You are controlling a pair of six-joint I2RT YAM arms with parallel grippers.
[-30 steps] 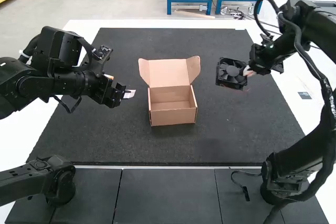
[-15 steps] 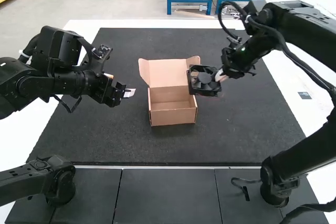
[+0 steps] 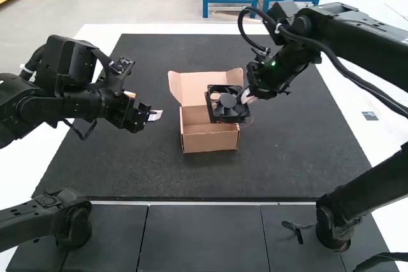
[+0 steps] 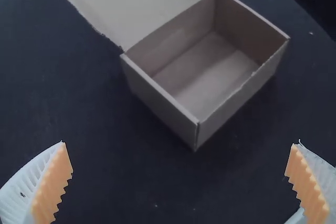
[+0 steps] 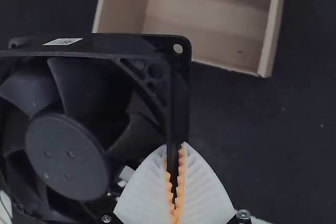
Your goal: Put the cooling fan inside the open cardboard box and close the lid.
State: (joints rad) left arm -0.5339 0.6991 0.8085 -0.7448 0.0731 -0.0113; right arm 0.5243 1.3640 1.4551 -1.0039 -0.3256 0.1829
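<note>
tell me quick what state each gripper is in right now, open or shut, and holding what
Left gripper: open, holding nothing.
Right gripper: shut on the frame edge of the cooling fan.

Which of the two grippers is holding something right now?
The right gripper: it is shut on the frame of the cooling fan, by the open cardboard box. The left gripper is open and empty, left of the box.
</note>
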